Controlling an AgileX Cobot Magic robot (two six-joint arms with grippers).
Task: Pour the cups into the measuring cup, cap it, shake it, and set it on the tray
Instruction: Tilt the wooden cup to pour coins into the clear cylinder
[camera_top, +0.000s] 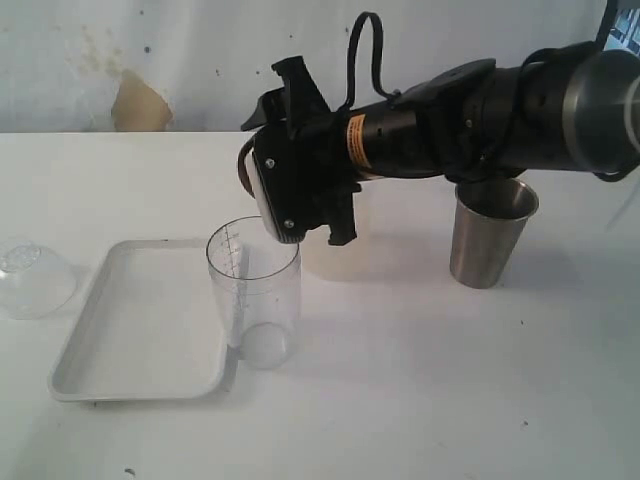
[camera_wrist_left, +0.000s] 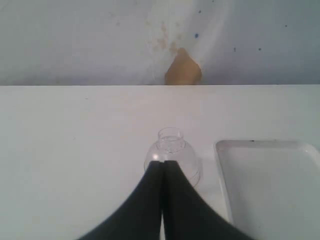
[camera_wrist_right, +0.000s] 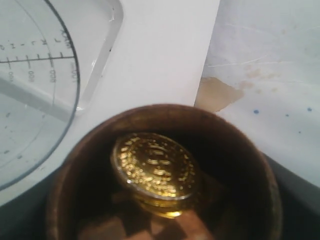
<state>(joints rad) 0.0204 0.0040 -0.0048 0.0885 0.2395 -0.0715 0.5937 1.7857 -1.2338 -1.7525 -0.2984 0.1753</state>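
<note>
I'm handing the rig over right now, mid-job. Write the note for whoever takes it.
Left pincer: shut, empty, by the clear dome lid.
Right pincer: holds the brown cup tipped at the measuring cup rim, gold disc inside it.
Measuring cup stands beside the tray; steel tumbler stands apart, upright.
Done: nothing visibly poured.
Left: all three pours, cap, shake, set on tray.

The right arm (camera_top: 450, 110) is a thick black tube with a grey cylindrical joint (camera_top: 600, 100). An orange-yellow label (camera_top: 356, 140) with dark print wraps its wrist, a black cable (camera_top: 352, 50) loops above, and a white plate (camera_top: 275, 200) sits beside small screws (camera_top: 269, 163). The left gripper (camera_wrist_left: 162, 165) has two matte black fingers (camera_wrist_left: 145, 210) tapering to narrow tips.
</note>
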